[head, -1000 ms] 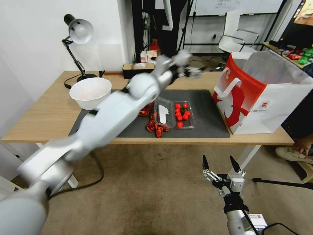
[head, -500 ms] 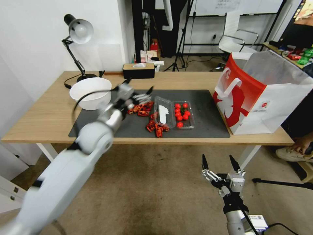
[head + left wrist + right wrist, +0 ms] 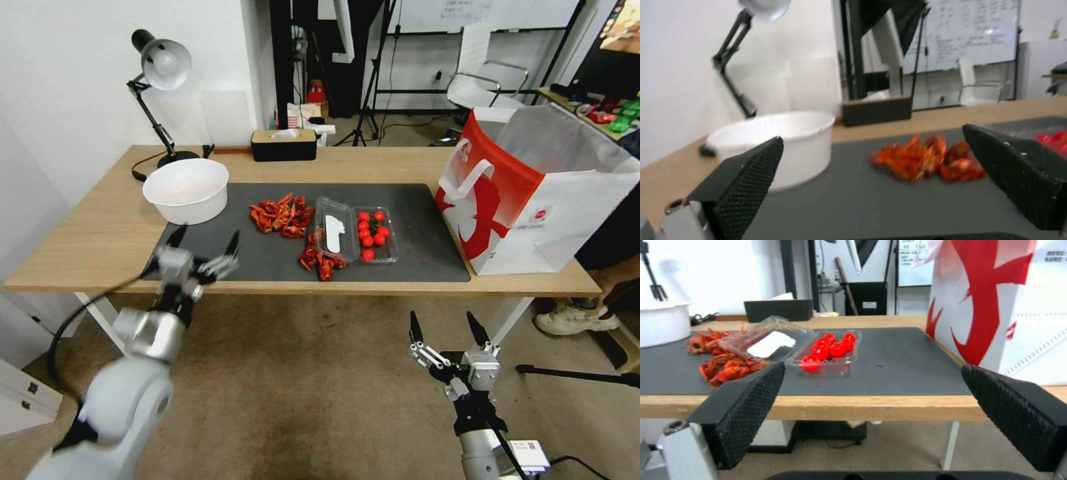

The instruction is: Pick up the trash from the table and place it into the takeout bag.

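The red-and-white takeout bag [image 3: 527, 193] stands open-topped at the right end of the light-wood table [image 3: 100, 233]; the right wrist view shows its side [image 3: 996, 300]. The trash is in plain view; only part of the bag's inside can be seen. My left gripper [image 3: 205, 237] hangs open and empty at the table's front left edge, by the corner of the dark mat [image 3: 427, 227]; its wrist view [image 3: 871, 133] looks across the mat. Below the table's front edge, my right gripper [image 3: 441, 319] points forward, open and empty, and its own view [image 3: 872, 366] faces the table.
A large white bowl [image 3: 185, 189] sits at the mat's back left. Two heaps of red crayfish shells [image 3: 281, 215] [image 3: 320, 260] lie beside an open clear box of tomatoes [image 3: 373, 233]. A desk lamp [image 3: 160, 67] and a dark tissue box [image 3: 283, 143] stand along the back edge.
My left arm has swung back from high near the bag, across the mat, down to the table's front left edge. The right arm has barely moved.
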### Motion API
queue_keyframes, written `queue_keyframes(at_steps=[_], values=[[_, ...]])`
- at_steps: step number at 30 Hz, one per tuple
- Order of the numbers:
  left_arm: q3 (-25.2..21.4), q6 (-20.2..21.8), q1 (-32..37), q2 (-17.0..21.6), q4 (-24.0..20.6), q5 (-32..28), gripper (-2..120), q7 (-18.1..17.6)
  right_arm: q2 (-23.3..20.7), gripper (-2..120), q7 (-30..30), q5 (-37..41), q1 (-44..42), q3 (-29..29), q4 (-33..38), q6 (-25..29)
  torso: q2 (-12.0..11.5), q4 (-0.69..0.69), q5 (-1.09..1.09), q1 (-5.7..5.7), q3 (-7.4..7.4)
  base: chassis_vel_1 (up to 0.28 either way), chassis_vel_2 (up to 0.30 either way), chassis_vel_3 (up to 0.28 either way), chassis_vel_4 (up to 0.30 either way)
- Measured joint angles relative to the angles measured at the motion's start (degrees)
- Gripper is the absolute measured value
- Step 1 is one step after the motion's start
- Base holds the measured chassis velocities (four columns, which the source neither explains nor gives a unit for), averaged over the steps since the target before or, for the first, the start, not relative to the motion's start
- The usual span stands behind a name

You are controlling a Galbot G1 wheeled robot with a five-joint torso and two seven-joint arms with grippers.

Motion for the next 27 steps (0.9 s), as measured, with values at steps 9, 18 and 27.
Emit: queue_keyframes(at_steps=[9, 18, 27], values=[[-0.4, -6.3, 5.4, -3.2, 4.4, 3.6, 100, 0.1, -2.6, 100, -4.6, 2.6, 3.6, 2.0, -1.8, 0.0, 0.0, 0.00, 0.00, 0.01, 0.01, 0.000, 0.000, 0.000, 0.000], [0.2, -10.9, 6.4, -4.9, 9.3, 5.5, 100, -1.8, -3.3, 100, -6.4, 3.0, 6.0, 1.7, -4.4, -0.9, 0.0, 0.00, -0.01, 0.02, 0.01, 0.000, 0.000, 0.000, 0.000], [0.5, -11.0, 6.7, -6.4, 9.3, 6.2, 100, -1.9, -3.3, 100, -7.5, 3.4, 6.3, 1.6, -5.0, -1.0, 0.0, 0.00, 0.00, 0.02, 0.01, 0.000, 0.000, 0.000, 0.000]])
